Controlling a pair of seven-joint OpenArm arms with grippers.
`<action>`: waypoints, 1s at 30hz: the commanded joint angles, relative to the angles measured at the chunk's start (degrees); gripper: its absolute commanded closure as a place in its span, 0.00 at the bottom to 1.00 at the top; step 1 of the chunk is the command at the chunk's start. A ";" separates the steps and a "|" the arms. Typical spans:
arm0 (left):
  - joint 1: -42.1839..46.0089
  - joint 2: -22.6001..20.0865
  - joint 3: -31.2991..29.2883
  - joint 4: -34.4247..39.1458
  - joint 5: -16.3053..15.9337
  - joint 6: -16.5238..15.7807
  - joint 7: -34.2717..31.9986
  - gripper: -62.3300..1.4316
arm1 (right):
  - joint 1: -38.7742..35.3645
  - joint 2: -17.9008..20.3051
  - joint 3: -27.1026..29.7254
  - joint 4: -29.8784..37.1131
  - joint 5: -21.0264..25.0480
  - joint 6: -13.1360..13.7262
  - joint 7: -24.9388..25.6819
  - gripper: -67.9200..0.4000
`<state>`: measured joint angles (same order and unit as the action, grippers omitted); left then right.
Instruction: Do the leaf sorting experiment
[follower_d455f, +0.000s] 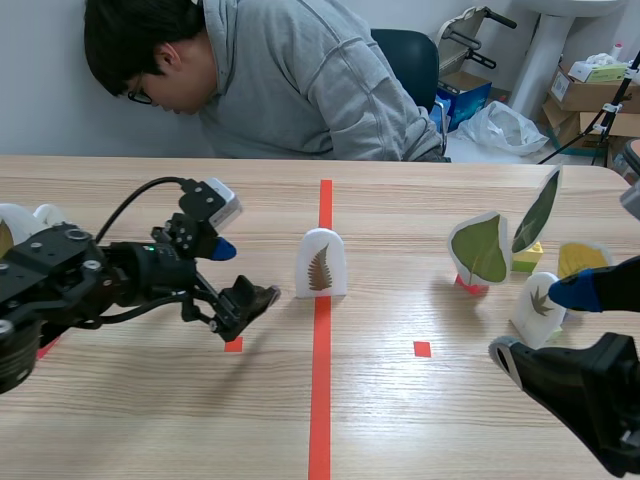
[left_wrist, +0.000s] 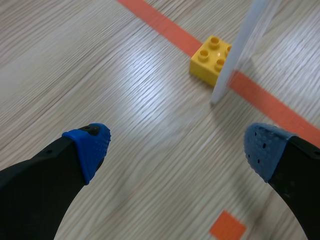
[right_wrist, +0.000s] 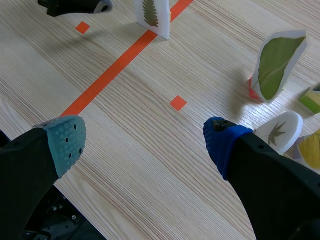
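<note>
Left pincer (follower_d455f: 242, 272) hangs spread wide apart, holding nothing, near the white fern leaf card (follower_d455f: 320, 263) that stands on the red line (follower_d455f: 322, 400), and the right pincer (right_wrist: 144, 144), wide apart too, is near the white card with the small brown leaf on the surface (follower_d455f: 420, 420).

No text, numbers or brands can be read. Any print on the cardboard boxes (follower_d455f: 585, 95) at the back is too small to make out. The leaf cards (follower_d455f: 321, 263) show only leaf pictures.
</note>
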<state>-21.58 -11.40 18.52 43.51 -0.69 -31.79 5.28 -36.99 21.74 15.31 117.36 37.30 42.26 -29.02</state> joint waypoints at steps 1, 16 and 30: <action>-0.70 2.14 -0.26 0.74 0.02 -0.42 -1.27 0.08 | 0.66 0.48 0.44 -0.04 0.33 0.46 0.83 0.29; -3.04 11.08 -0.11 -3.32 2.05 3.08 -1.88 0.16 | 0.66 0.48 0.44 -0.04 0.22 0.46 0.81 0.29; -3.02 11.32 -0.11 -3.32 2.40 3.80 -2.54 0.71 | 0.68 0.48 0.44 -0.04 0.22 0.46 0.83 0.29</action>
<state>-23.94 -0.34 18.72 38.65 2.15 -28.05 3.53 -36.99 21.74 15.31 117.36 37.30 42.28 -29.02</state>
